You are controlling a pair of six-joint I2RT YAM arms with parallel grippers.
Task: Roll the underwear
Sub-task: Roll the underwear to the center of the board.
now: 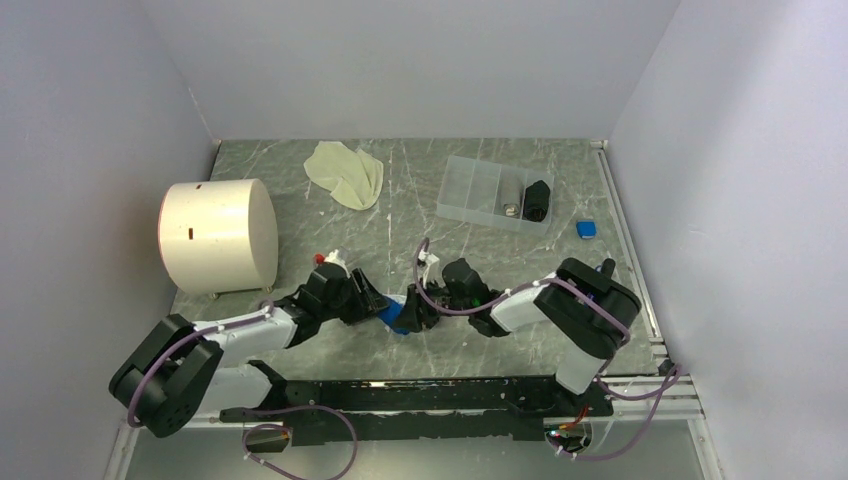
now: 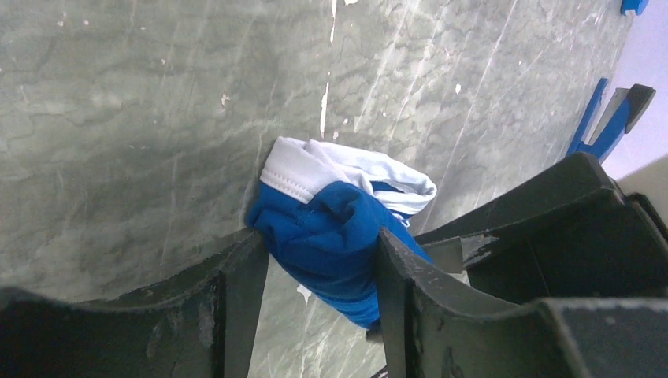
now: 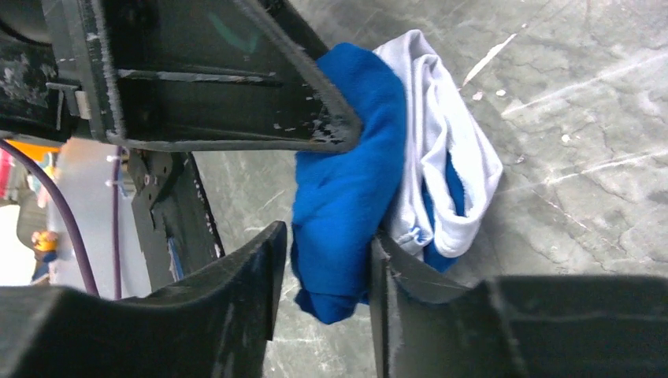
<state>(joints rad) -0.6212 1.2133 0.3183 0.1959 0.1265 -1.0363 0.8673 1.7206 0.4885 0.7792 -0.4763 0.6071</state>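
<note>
Nearest in the top view is the black mounting rail [image 1: 420, 398]. Just beyond it the left gripper [image 1: 383, 308] and right gripper [image 1: 425, 308] meet over the blue underwear [image 1: 402, 320], mid-table. The cream underwear [image 1: 345, 173] lies well apart near the far wall, unrolled.

In the left wrist view the left gripper [image 2: 319, 295] is part open around the blue underwear [image 2: 335, 236], a bunched bundle with its white edging on top (more crumpled than rolled).

In the right wrist view the right gripper [image 3: 327, 268] straddles a fold of the blue underwear [image 3: 346, 181]; whether it pinches, I cannot tell.

The step in hand looks like forming the blue roll. Next, the loose edging needs tucking in and the bundle turning tight.
</note>
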